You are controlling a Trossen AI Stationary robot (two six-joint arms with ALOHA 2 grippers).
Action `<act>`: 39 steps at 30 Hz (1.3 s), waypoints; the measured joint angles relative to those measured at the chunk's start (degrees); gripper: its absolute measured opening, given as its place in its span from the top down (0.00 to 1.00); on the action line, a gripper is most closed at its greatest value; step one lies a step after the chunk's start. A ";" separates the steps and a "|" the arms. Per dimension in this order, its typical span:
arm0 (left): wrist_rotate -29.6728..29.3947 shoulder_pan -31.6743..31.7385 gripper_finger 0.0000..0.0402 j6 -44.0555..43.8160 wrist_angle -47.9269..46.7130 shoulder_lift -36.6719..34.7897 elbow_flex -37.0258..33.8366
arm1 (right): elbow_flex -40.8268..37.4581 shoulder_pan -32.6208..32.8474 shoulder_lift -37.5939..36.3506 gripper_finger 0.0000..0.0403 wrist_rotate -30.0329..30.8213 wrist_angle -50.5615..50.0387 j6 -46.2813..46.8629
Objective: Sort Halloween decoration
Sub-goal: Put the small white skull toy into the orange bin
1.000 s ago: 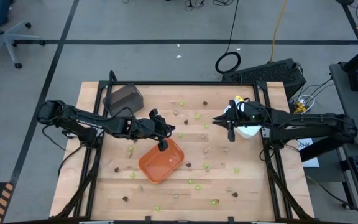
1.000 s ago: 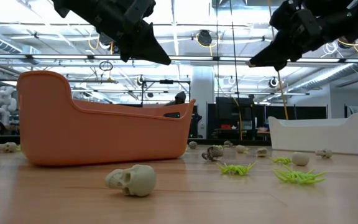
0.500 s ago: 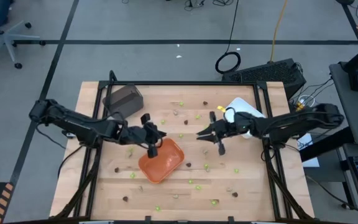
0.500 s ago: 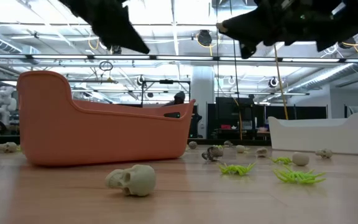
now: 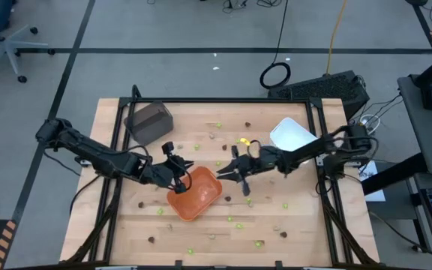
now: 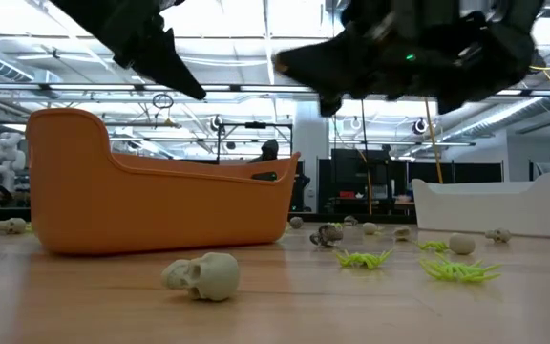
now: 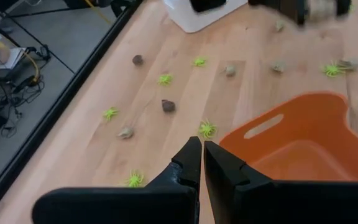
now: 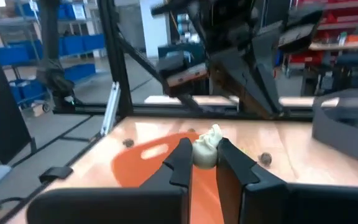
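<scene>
Nearest the low camera a small tan skull [image 6: 201,276] lies on its side on the pale, planked wooden table [image 5: 306,225], with spiky lime-green spiders [image 6: 458,270] a little farther back to the side. Behind the skull stands the orange tray [image 6: 151,205], a smooth plastic tub with rounded corners and one end rising higher than the other; the high view shows its inside bare orange, with nothing visible in it. The Halloween decoration [image 5: 235,223] is strewn over the table on all sides of the tray: green spiders, dark brown lumps and tan-grey pieces, mostly well apart from each other. The left gripper [image 5: 182,178] reaches in from the left edge of the table and hangs well above the tray's rim, its two dark, tapered fingers [image 7: 219,167] pressed together with nothing between them. The right gripper [image 5: 231,170] stretches in nearly level from the right, its tip close beside the tray's far corner, and its fingers [image 8: 178,158] are clamped on a small pale skull piece [image 8: 206,150] with a bumpy, bone-like surface. Farther back a white tray [image 5: 293,135] sits near the table's right edge and a dark grey tray [image 5: 148,120] at the far left corner; what they hold cannot be made out.
</scene>
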 joint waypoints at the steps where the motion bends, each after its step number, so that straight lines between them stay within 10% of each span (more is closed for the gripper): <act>1: 0.01 0.00 0.94 0.00 0.23 0.00 -0.16 | 1.53 0.00 1.54 0.94 -0.02 -0.57 0.02; 12: -0.43 0.00 0.94 -0.05 0.80 -0.02 -2.10 | 11.37 -0.02 8.61 0.92 0.19 -14.30 -0.32; 26: -2.21 -1.63 0.94 -3.42 0.57 -0.02 -2.20 | 11.36 -0.09 7.90 0.64 1.57 -19.45 0.02; 39: 2.10 -9.46 0.94 -14.97 -3.82 -0.32 0.81 | 11.36 4.25 -9.11 0.62 1.55 -43.63 -8.66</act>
